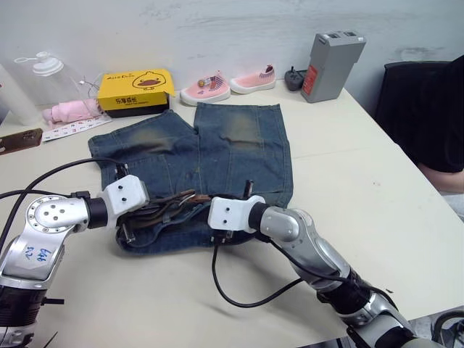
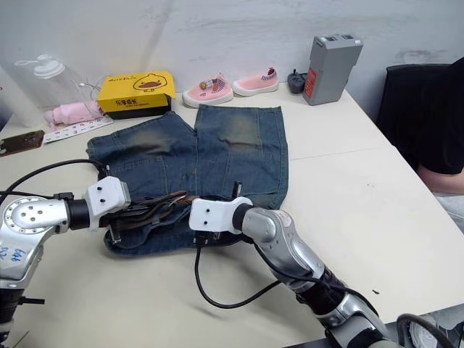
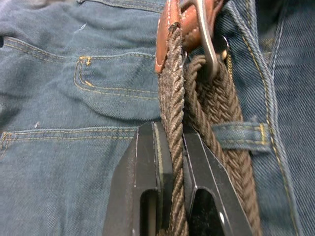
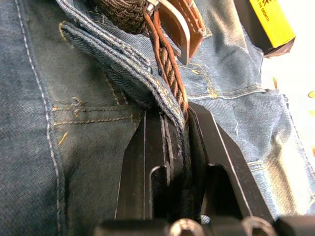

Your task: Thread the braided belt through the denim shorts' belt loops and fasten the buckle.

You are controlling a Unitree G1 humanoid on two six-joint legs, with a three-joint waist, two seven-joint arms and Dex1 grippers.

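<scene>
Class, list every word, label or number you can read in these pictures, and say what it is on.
Yellow box: black print, perhaps "GROWTH"; otherwise unreadable.
Grey pack: red label, too small to read.
Paper strip: print too small to read.

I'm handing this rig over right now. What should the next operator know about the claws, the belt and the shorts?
Left claw: shut on the braided belt, just short of the buckle.
Right claw: shut on the belt and the waistband edge together.
The denim shorts lie flat on the table, waistband toward the robot. The belt runs under at least one of the belt loops.
Left: whether every loop is threaded is unclear; the buckle does not look fastened.
</scene>
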